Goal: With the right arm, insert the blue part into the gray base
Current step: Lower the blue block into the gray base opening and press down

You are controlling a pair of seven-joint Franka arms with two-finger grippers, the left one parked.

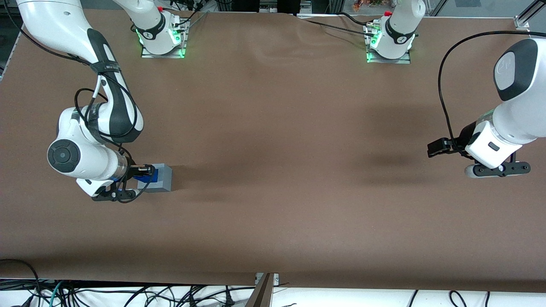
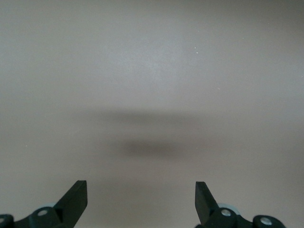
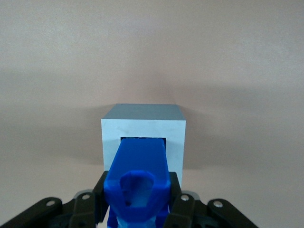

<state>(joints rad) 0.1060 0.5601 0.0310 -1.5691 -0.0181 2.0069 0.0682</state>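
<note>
Fingers [image 3: 178, 202] of the right arm's gripper [image 1: 143, 171] are clamped on the blue part [image 3: 138, 178], whose leading end sits in the recess of the gray base [image 3: 142, 130]. How deep it goes is hard to tell. The base stands on the brown desk [image 1: 273, 192], near the working arm's end.

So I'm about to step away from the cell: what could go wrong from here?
The hand is shut on the blue part, whose tip sits in the gray base's recess. If it is slightly tilted, it may jam on the rim. Nothing visibly holds the base, so pushing could slide it along the table.
</note>
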